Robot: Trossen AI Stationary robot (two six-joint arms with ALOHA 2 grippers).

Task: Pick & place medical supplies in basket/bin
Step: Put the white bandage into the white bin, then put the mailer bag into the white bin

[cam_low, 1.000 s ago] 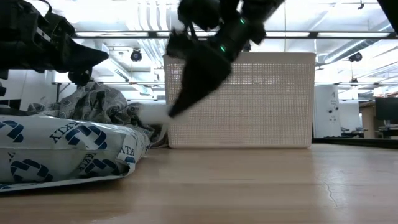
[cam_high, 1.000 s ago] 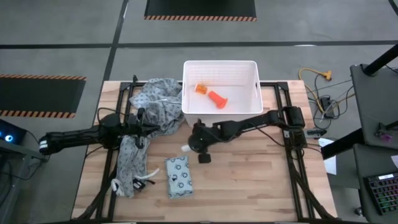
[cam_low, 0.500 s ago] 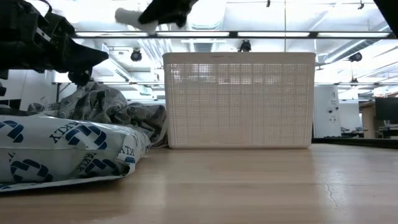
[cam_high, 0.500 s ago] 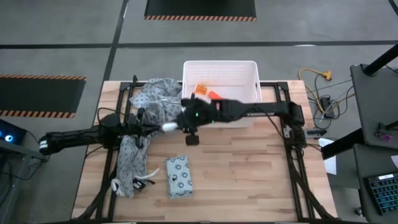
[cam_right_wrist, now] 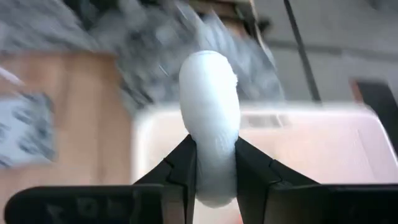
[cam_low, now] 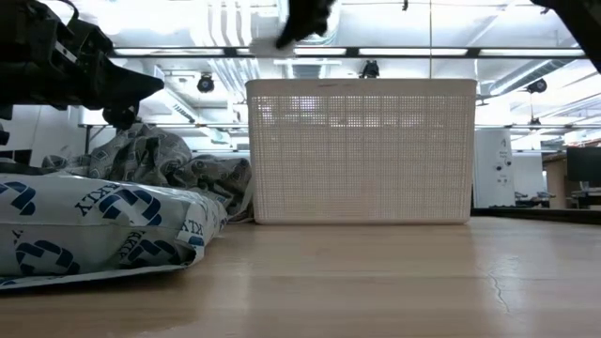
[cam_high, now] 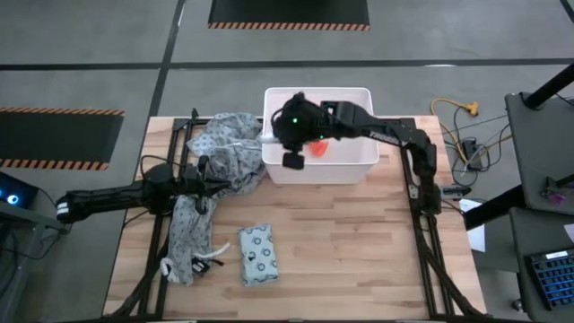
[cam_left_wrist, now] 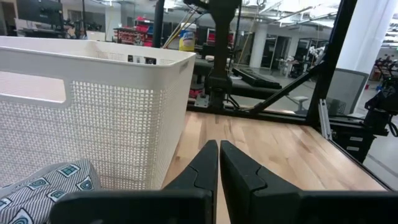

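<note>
Right hand [cam_right_wrist: 211, 163], above the white bin [cam_high: 359, 166], pinches a white piece [cam_right_wrist: 209, 118].

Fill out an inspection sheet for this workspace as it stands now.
Surface: wooden table, bare on the right side.
Job's things: white bin holds an orange piece; pale-green packet lies on the table.
Clutter: patterned cloth left of the bin.
Grippers: right gripper shut on a white piece, over the bin's left edge; left gripper shut, empty, by the cloth.
Cables: yellow-plug cable on the floor, right.
Surroundings: hazard-striped floor mats.
</note>
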